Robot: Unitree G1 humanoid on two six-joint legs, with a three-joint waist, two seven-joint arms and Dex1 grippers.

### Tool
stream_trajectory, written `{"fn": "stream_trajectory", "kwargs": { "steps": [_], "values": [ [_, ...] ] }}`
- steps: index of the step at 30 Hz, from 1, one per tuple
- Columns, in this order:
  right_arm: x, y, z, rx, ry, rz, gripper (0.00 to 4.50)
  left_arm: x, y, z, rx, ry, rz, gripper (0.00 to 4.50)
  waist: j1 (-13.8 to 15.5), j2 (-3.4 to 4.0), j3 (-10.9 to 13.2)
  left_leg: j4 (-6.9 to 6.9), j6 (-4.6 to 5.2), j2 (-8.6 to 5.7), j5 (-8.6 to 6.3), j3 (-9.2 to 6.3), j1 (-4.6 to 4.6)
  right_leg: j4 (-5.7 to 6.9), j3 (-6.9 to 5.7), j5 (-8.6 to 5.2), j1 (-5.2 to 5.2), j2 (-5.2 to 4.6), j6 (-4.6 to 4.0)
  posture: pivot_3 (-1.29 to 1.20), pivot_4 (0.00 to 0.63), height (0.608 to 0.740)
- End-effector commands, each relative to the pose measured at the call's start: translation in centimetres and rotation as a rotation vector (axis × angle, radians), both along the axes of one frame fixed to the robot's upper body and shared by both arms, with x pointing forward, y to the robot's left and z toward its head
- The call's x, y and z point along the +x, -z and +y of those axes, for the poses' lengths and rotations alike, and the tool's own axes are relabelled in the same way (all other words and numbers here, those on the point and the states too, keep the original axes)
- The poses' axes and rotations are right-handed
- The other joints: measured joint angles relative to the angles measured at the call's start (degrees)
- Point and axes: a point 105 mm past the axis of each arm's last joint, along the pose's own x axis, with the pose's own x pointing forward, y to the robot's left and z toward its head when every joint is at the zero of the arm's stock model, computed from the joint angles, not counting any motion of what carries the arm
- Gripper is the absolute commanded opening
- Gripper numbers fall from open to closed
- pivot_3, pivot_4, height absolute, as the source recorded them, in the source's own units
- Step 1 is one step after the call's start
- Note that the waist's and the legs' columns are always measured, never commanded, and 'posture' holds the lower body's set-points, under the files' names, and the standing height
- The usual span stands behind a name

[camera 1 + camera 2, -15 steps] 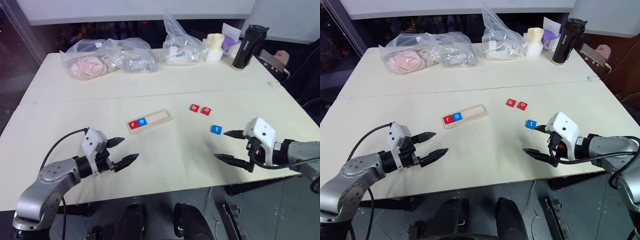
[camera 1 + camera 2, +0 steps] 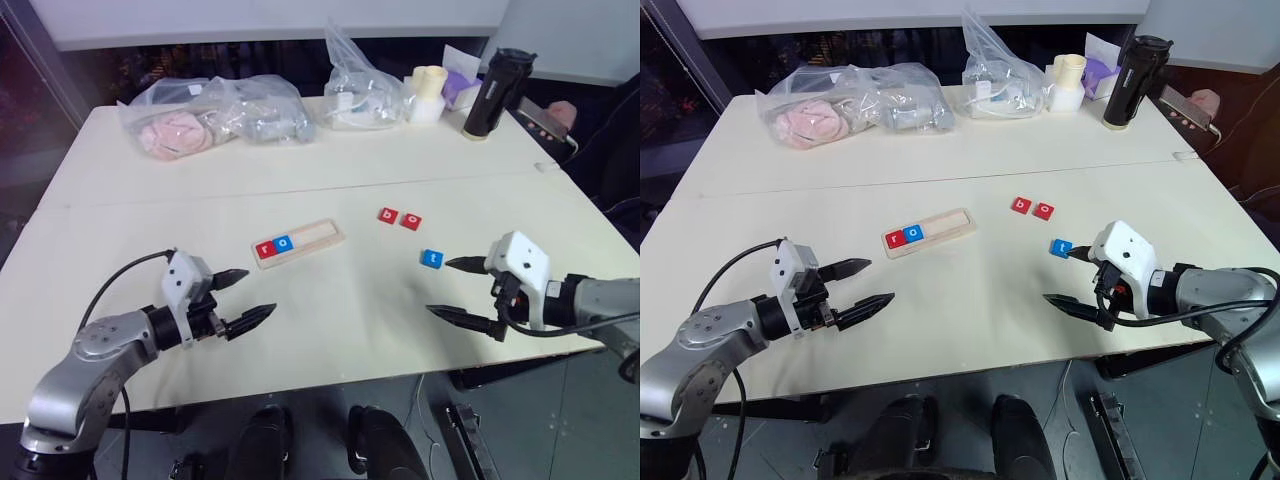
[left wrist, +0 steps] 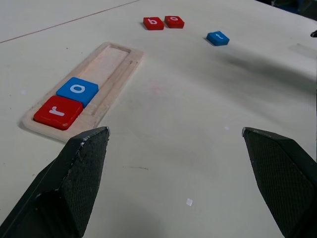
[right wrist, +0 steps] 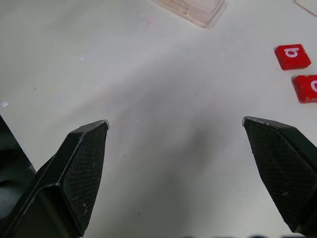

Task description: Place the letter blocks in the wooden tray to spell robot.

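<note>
Wooden tray (image 2: 299,242) holds red r, blue o; red b tile (image 2: 388,215) next. Right gripper (image 2: 459,291) fingers wide apart, empty, blue t tile (image 2: 432,258) just beyond; left gripper (image 2: 242,297) likewise apart. Approach b squarely, avoid nudging neighbouring o tile (image 2: 411,221)

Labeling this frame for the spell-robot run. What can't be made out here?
- Plastic bags: contents blurred behind crumpled film, head views.
- Blue t block: in the right eye view, the right gripper covers its near edge.
- Wooden tray: cut off by the picture edge, right wrist view.
- Red o block: cut by the edge, right wrist view.
</note>
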Motion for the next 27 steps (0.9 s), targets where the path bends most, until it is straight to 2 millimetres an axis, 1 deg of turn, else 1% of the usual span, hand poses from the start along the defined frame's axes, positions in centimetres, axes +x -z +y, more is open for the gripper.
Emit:
{"fn": "stream_trajectory", "kwargs": {
  "steps": [1, 8, 12, 15, 19, 20, 22, 27],
  "values": [
    [0.1, -0.8, 0.2, -0.017, -0.012, -0.047, 4.48, 0.1, -0.7, -0.2, 0.021, 0.028, -0.044, 4.5, 0.0, 0.0, 0.0, 0.0, 0.0, 0.0, 0.0, 0.0, 0.0, 0.0, 0.0, 0.0, 0.0, 0.0, 0.01, 0.0, 0.15, 0.74],
    [0.3, -0.6, 0.4, -0.014, -0.016, -0.054, 4.48, 0.2, -0.7, -0.2, 0.04, 0.04, -0.041, 4.5, 0.0, 0.0, 0.0, -0.01, 0.0, 0.0, 0.0, 0.02, -0.02, -0.02, 0.0, 0.08, -0.01, -0.02, -0.13, 0.0, 0.15, 0.74],
    [0.4, -0.6, 0.8, -0.007, -0.025, -0.055, 4.48, 0.7, -0.6, 0.3, 0.07, 0.041, -0.041, 4.5, 0.0, 0.02, 0.0, -0.02, 0.0, 0.01, 0.0, 0.02, -0.02, -0.02, 0.0, 0.07, -0.04, -0.01, -0.11, 0.0, 0.15, 0.74],
    [0.4, -0.4, 1.2, -0.006, -0.036, -0.052, 4.48, 2.1, -0.8, 0.9, 0.087, 0.052, -0.042, 4.5, 0.1, 0.02, 0.0, -0.02, 0.0, 0.01, 0.0, 0.02, -0.02, -0.02, -0.01, -0.01, -0.06, 0.0, 0.02, 0.0, 0.15, 0.74],
    [0.6, -0.2, 1.7, -0.003, -0.04, -0.058, 4.48, 5.1, -1.0, 1.4, 0.13, 0.075, -0.071, 4.5, 0.1, 0.01, 0.0, -0.01, 0.0, 0.0, 0.0, 0.07, -0.02, -0.03, -0.04, 0.01, -0.05, -0.02, -0.01, 0.0, 0.15, 0.74],
    [0.6, -0.2, 1.8, 0.0, -0.041, -0.061, 4.48, 5.9, -1.0, 1.3, 0.136, 0.086, -0.075, 4.5, 0.1, 0.01, 0.0, -0.01, 0.01, 0.0, 0.01, 0.1, -0.05, -0.02, -0.04, 0.1, -0.07, -0.02, -0.16, 0.0, 0.15, 0.74],
    [0.7, -0.2, 2.1, 0.005, -0.039, -0.066, 4.48, 7.1, -0.9, 1.2, 0.141, 0.108, -0.073, 4.5, 0.1, 0.0, 0.0, -0.01, 0.16, 0.0, 0.09, 0.15, -0.06, -0.02, -0.04, 0.11, -0.08, -0.01, -0.16, 0.0, 0.15, 0.74],
    [0.5, 0.2, 2.5, 0.014, -0.031, -0.073, 4.48, 9.5, 0.7, 0.9, 0.165, 0.157, 0.006, 4.5, 0.1, -0.01, 0.0, -0.02, 0.3, 0.0, 0.05, 0.23, -0.16, -0.01, -0.04, 0.11, -0.17, 0.06, -0.16, 0.0, 0.15, 0.74]
  ]
}}
